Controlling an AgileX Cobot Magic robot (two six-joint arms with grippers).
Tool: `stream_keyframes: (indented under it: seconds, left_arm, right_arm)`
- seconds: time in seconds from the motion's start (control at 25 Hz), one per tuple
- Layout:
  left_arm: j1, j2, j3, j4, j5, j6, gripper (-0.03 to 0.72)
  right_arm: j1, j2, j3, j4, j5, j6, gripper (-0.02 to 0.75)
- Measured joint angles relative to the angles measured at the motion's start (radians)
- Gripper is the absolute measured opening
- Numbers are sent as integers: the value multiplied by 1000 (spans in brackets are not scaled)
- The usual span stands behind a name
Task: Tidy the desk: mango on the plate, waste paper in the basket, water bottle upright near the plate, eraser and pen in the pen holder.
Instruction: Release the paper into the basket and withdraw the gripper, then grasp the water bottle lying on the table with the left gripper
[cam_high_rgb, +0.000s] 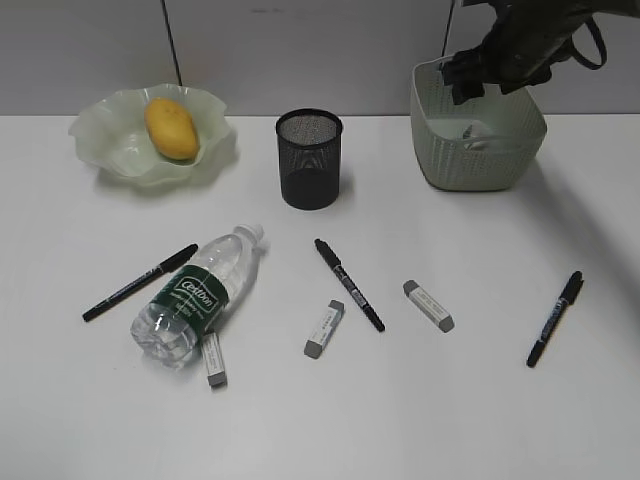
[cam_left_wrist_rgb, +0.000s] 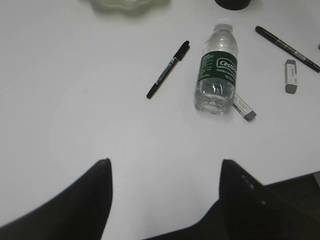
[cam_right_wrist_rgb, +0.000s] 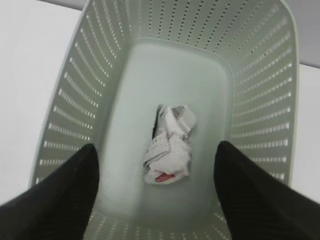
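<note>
Waste paper (cam_right_wrist_rgb: 169, 144) lay crumpled on the basket (cam_right_wrist_rgb: 260, 100) floor, directly below the right gripper (cam_right_wrist_rgb: 155, 195). Mango (cam_high_rgb: 171, 128) sat in the plate (cam_high_rgb: 105, 135), far off to its left.

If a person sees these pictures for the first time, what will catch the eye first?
The water bottle lies on its side at the front left of the desk, among scattered pens and erasers. The yellow mango sits on the plate, and the right gripper hangs open above the waste paper in the basket.
</note>
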Motion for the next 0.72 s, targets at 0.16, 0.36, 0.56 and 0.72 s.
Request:
stream_keyframes:
  seconds: [0.16,0.36,0.56,0.72]
  left_arm:
    - [0,0,0,0,0,0,508]
    - [0,0,0,0,-1,0,508]
    - [0,0,0,0,-1,0,508]
    - [0,0,0,0,-1,0,508]
  right_arm:
    - [1,0,-74,2,133,-5,576]
    - [1,-1,-225,23,413,-13,576]
    - [1,-55,-273,52,579,-13,576]
    - [1,-139,-257,56,599,-14,576]
